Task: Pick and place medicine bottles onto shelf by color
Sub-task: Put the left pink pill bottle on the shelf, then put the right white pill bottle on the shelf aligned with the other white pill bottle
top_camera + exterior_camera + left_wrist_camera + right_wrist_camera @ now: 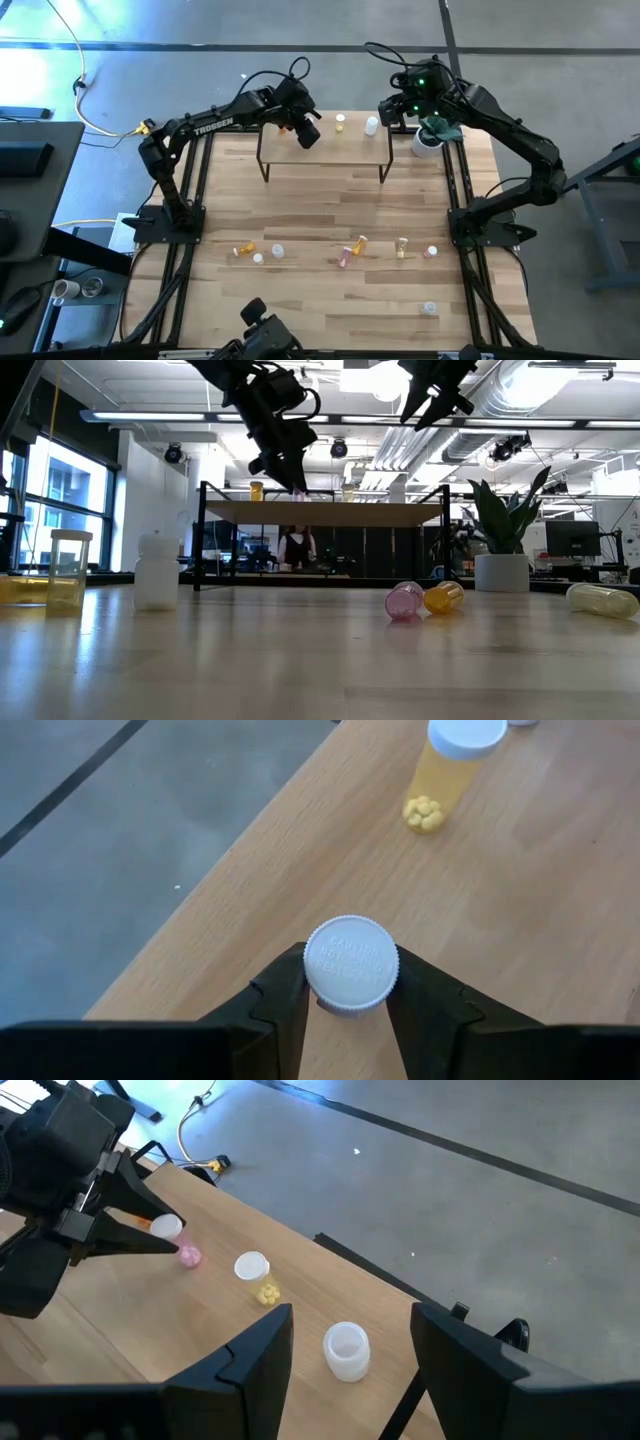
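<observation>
Left gripper is clamped on a pink bottle right by the shelf edge, bare board beside it, near a yellow bottle. Right gripper hangs open above a white bottle.

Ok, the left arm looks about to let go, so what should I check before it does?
1. Left pincer shut on white-capped pink pill bottle: ok.
2. Bottle over the light-wood shelf: ok.
3. Bottle base touching the board: cannot tell.
4. Apart from the yellow pill bottle: ok.
5. Right pincer open, empty, above the clear white bottle: ok.
</observation>
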You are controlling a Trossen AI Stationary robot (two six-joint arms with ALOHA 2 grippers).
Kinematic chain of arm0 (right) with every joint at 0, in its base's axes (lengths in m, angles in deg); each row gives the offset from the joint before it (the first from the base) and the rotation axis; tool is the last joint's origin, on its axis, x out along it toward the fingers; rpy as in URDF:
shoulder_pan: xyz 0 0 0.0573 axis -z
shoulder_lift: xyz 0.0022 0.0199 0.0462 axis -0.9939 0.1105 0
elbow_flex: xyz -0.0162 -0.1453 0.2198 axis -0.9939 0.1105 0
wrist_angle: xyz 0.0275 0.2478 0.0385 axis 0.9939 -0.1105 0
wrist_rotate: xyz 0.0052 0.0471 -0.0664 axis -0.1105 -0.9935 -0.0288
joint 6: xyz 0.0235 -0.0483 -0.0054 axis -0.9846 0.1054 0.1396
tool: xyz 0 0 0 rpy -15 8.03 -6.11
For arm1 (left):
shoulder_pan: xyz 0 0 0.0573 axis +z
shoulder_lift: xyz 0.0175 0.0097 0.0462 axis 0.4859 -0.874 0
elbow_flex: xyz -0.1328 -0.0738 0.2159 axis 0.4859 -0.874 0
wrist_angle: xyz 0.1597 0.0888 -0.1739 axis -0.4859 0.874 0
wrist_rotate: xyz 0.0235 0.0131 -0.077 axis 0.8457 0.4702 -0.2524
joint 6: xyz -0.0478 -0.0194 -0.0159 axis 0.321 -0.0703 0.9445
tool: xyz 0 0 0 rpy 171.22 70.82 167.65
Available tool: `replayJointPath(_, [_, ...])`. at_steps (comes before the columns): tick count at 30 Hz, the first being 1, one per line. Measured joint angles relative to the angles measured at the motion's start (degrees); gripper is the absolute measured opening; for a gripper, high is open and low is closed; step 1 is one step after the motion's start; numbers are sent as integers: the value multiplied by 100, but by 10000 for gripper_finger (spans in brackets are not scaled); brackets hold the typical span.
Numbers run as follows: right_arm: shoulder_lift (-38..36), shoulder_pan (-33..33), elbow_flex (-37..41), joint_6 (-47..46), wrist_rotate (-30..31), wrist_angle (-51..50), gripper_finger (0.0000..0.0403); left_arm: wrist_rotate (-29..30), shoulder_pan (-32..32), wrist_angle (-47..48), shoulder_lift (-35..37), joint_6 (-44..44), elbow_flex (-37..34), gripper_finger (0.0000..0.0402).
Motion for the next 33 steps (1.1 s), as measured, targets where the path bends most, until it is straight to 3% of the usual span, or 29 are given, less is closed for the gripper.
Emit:
replayJointPath(23, [0, 0, 0, 0, 0, 0, 194, 0, 4, -246, 24, -1, 24, 173])
replayJointPath(33, [0, -96, 0, -55, -355, -13, 194, 3, 44, 788, 31, -90, 944, 173])
